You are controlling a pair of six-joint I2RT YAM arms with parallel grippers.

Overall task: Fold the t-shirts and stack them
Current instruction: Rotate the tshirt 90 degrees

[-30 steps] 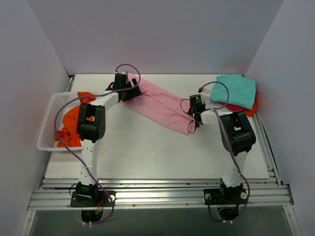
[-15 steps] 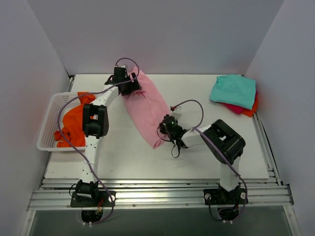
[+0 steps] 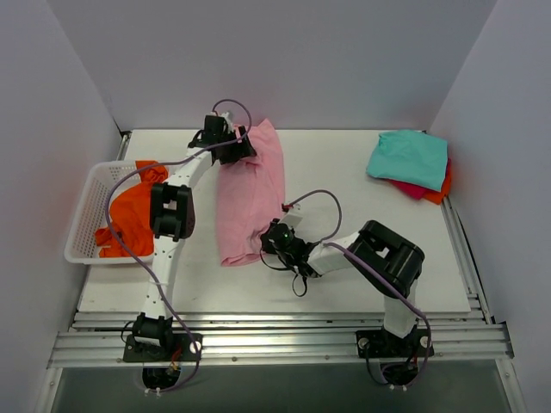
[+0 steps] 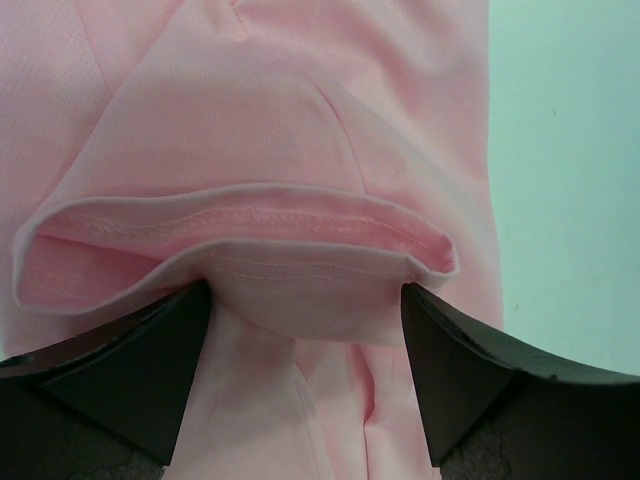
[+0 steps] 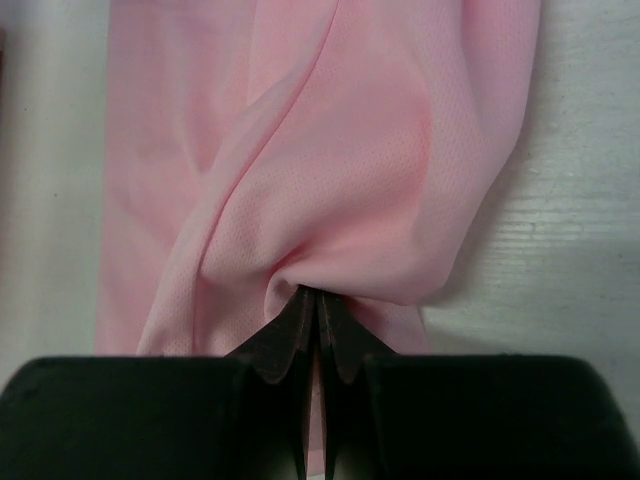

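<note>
The light pink t-shirt (image 3: 250,194) lies as a long folded band running from the back of the table toward the front. My left gripper (image 3: 241,146) is at its far end; in the left wrist view its jaws (image 4: 305,330) stand wide apart with a pink hem (image 4: 250,150) bunched between them. My right gripper (image 3: 269,243) is at the near end, shut on a pinch of pink cloth (image 5: 330,150), fingertips together (image 5: 318,300). The teal t-shirt (image 3: 409,159) lies folded on the red one (image 3: 413,191) at the back right. The orange t-shirt (image 3: 129,215) sits in the basket.
The white mesh basket (image 3: 82,224) stands at the left edge of the table. Grey walls close in the left, back and right sides. Metal rails (image 3: 275,331) run along the near edge. Bare white tabletop (image 5: 580,250) shows right of the pink cloth.
My right gripper has swung the shirt's near end from the right side over to the front left, so the pink band now runs back to front. The left gripper stayed at the back.
</note>
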